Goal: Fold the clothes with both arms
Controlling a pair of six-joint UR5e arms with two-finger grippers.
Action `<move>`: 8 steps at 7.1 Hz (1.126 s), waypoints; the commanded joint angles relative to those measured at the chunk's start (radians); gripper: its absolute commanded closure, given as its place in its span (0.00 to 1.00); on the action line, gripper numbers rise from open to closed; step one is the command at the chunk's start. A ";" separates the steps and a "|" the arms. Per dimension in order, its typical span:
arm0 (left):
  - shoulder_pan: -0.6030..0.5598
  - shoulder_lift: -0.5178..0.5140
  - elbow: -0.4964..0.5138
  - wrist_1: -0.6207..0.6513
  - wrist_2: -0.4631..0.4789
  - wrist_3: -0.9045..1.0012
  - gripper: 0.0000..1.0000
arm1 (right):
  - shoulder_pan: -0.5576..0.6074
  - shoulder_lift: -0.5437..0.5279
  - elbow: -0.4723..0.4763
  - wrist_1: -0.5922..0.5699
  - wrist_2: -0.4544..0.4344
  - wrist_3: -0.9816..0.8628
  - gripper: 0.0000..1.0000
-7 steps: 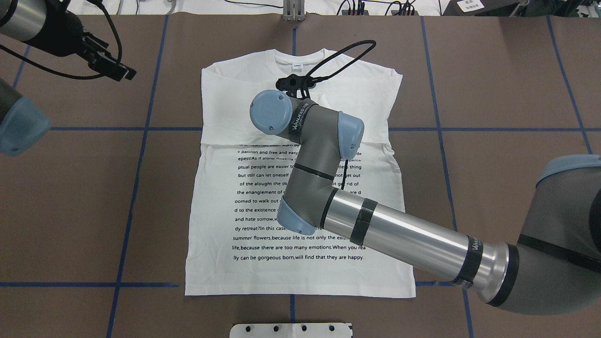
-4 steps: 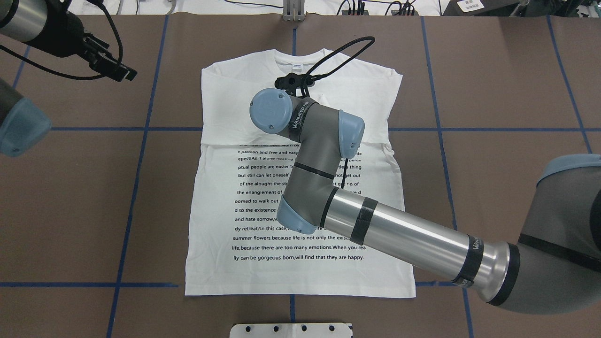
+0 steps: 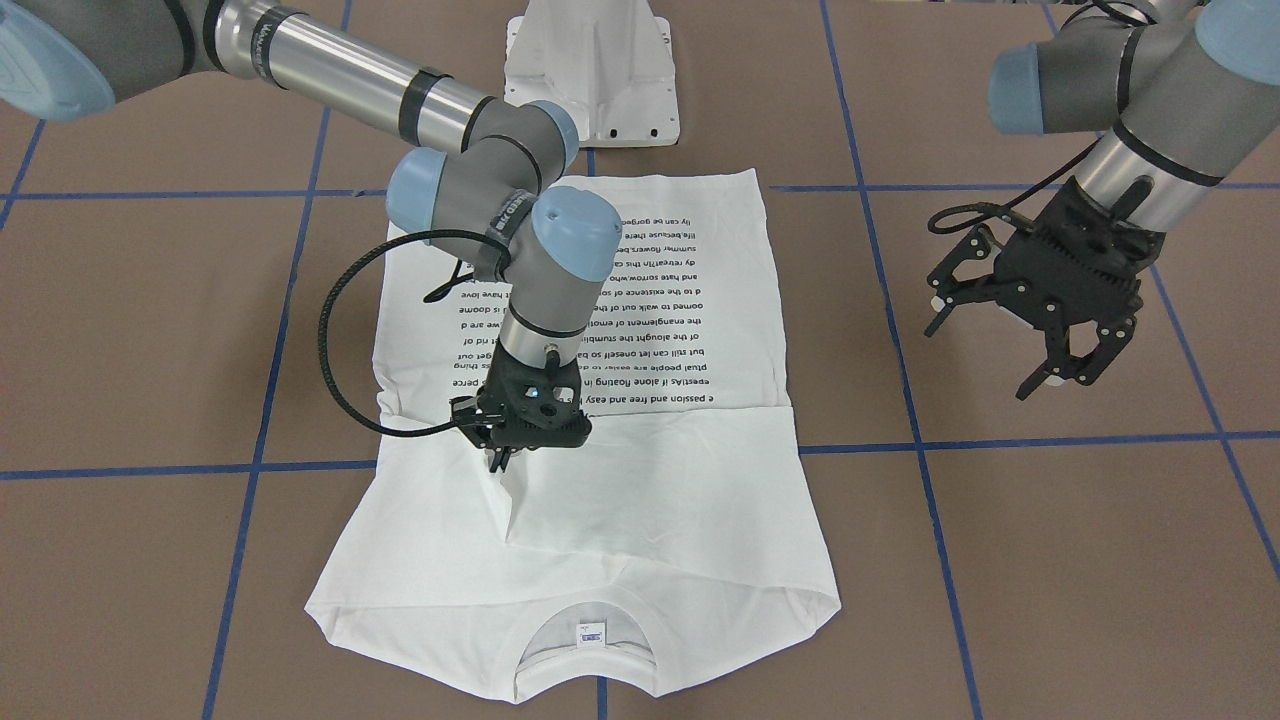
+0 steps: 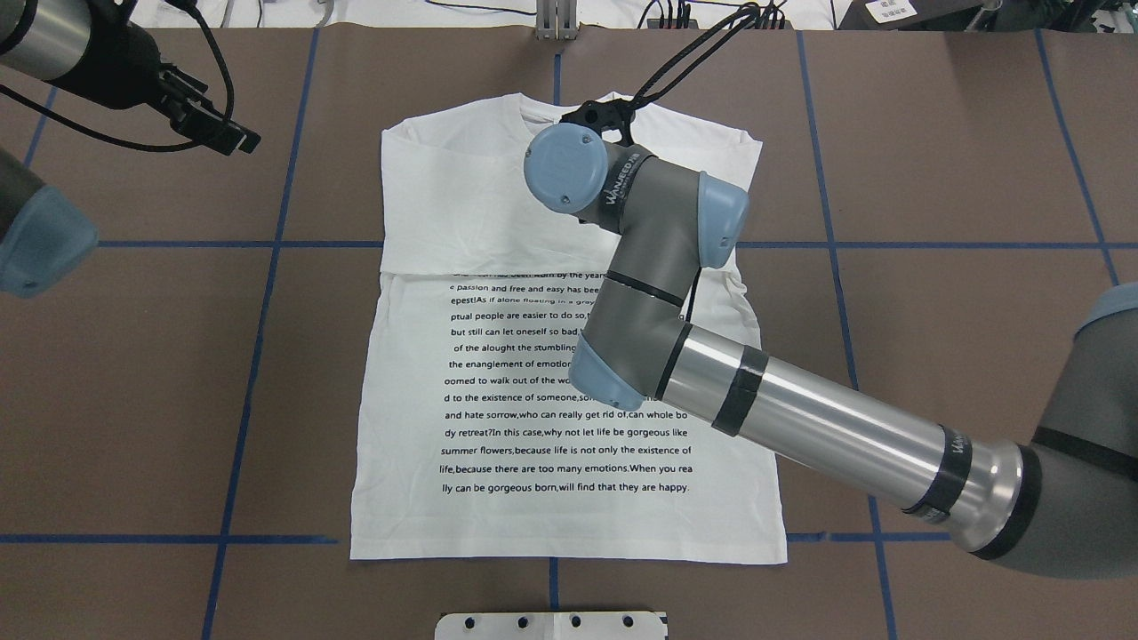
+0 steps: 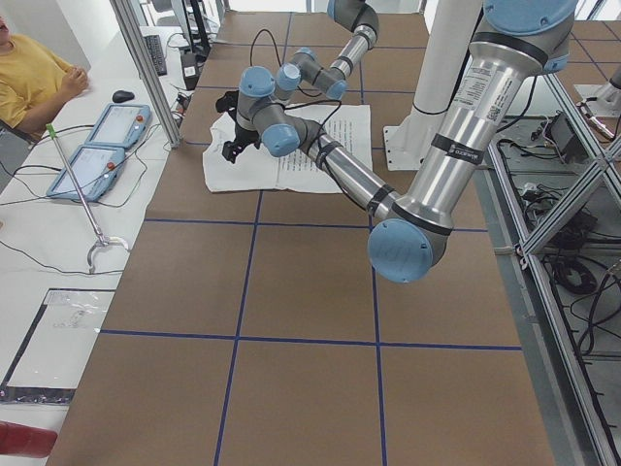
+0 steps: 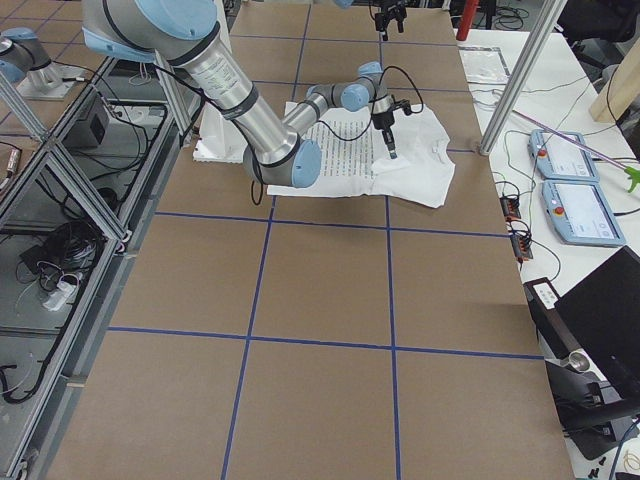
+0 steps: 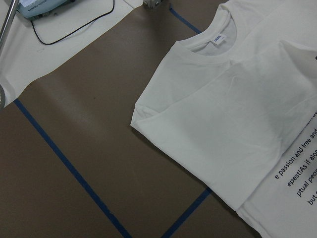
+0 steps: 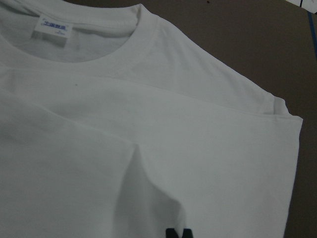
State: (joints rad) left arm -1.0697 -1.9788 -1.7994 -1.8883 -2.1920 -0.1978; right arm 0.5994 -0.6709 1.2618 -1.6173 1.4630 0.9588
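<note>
One T-shirt [image 3: 660, 500]. Two claws: right gripper [image 3: 499, 458] pinched on its fabric, left gripper [image 3: 985, 350] spread. Brown table [image 3: 1050, 560], blue tape grid [image 3: 1000, 443].

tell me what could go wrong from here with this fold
1. The right claw looks shut on only a thin pinch of the shirt. It could slip out, or drag lower layers and wrinkle them.
2. The left claw hangs open off the cloth, so nothing pins the shirt and it may slide.
3. The black cable loops low beside the shirt and could snag.
</note>
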 commanded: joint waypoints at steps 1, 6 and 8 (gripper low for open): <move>0.001 0.002 0.000 0.000 0.000 -0.005 0.00 | 0.028 -0.108 0.092 0.004 -0.003 -0.081 1.00; 0.005 0.011 -0.014 -0.020 0.002 -0.070 0.00 | 0.078 -0.108 0.103 0.167 0.102 -0.063 0.00; 0.017 0.102 -0.111 -0.015 0.023 -0.124 0.00 | 0.088 -0.281 0.382 0.195 0.169 -0.040 0.00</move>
State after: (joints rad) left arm -1.0595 -1.9373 -1.8462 -1.9053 -2.1768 -0.2858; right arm 0.6787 -0.8472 1.4728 -1.4413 1.5910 0.9059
